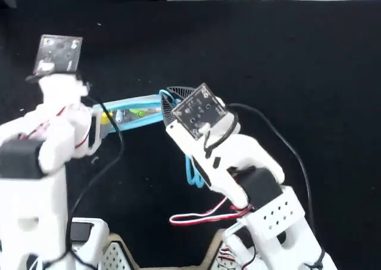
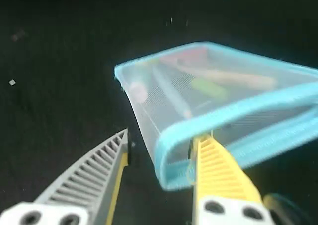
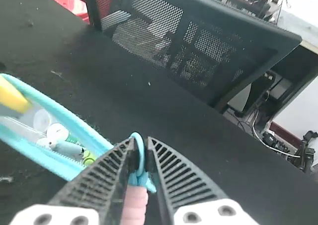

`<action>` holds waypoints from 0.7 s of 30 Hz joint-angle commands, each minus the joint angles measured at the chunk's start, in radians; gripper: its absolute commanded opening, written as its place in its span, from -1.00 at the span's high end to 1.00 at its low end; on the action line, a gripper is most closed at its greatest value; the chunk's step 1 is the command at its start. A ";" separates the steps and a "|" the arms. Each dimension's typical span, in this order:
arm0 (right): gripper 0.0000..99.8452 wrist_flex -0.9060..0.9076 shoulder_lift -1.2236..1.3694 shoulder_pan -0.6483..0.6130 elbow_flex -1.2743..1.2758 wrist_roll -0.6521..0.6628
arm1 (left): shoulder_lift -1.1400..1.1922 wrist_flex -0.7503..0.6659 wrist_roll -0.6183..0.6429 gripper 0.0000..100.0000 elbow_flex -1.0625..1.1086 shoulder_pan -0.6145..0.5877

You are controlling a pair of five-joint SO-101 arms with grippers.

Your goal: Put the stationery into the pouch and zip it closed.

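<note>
A translucent pouch (image 1: 134, 112) with light-blue trim hangs between both arms above the black table. Inside lie several stationery pieces (image 2: 208, 88), among them pens and a green item (image 3: 59, 138). My left gripper (image 2: 161, 138) is open at one end of the pouch (image 2: 198, 101). Its yellow finger (image 2: 218, 175) sits against the blue rim, while the grey finger (image 2: 99, 175) stands apart from the mesh. At the other end, my right gripper (image 3: 140, 143) is shut on the blue zipper pull (image 3: 139, 158). A pink tab shows between its fingers. In the high view this gripper (image 1: 168, 103) meets the pouch's right end.
A black mesh-backed chair (image 3: 198, 41) stands beyond the table's edge, with a red object (image 3: 74, 1) beside it. A light-blue cord loop (image 1: 193, 174) hangs under the right arm. The black tabletop (image 1: 286, 61) stretches open to the back and right.
</note>
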 commanded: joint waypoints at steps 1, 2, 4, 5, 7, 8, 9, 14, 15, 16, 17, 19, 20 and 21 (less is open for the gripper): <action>0.98 0.077 0.013 -0.008 -0.145 0.008 | -0.143 0.005 0.000 0.59 -0.058 -0.002; 0.98 0.103 0.015 -0.008 -0.176 0.008 | -0.166 0.005 -0.017 0.59 -0.056 -0.002; 0.98 0.146 0.015 -0.008 -0.234 0.008 | -0.215 0.009 -0.052 0.59 -0.048 -0.002; 0.98 0.163 0.015 -0.008 -0.259 0.008 | -0.235 0.015 -0.066 0.59 -0.048 -0.002; 0.98 0.184 0.016 -0.011 -0.291 0.018 | -0.275 0.046 -0.089 0.59 -0.050 0.001; 0.98 0.190 0.016 -0.012 -0.298 0.038 | -0.292 0.061 -0.101 0.59 -0.048 0.004; 0.98 0.189 0.016 -0.012 -0.305 0.058 | -0.308 0.080 -0.110 0.59 -0.048 0.005; 0.98 0.187 0.036 -0.014 -0.346 0.077 | -0.358 0.121 -0.161 0.59 -0.022 0.007; 0.98 0.193 0.056 -0.014 -0.367 0.077 | -0.358 0.118 -0.170 0.59 0.004 0.008; 0.98 0.210 0.082 -0.014 -0.390 0.077 | -0.359 0.109 -0.180 0.59 0.038 0.008; 0.98 0.235 0.111 -0.014 -0.415 0.077 | -0.359 0.086 -0.187 0.59 0.081 0.008; 0.98 0.313 0.163 -0.009 -0.450 0.077 | -0.367 0.017 -0.201 0.59 0.174 -0.001; 0.98 0.370 0.182 -0.008 -0.460 0.077 | -0.368 -0.009 -0.207 0.59 0.217 -0.002; 0.98 0.425 0.188 -0.008 -0.463 0.078 | -0.368 -0.029 -0.209 0.59 0.252 -0.007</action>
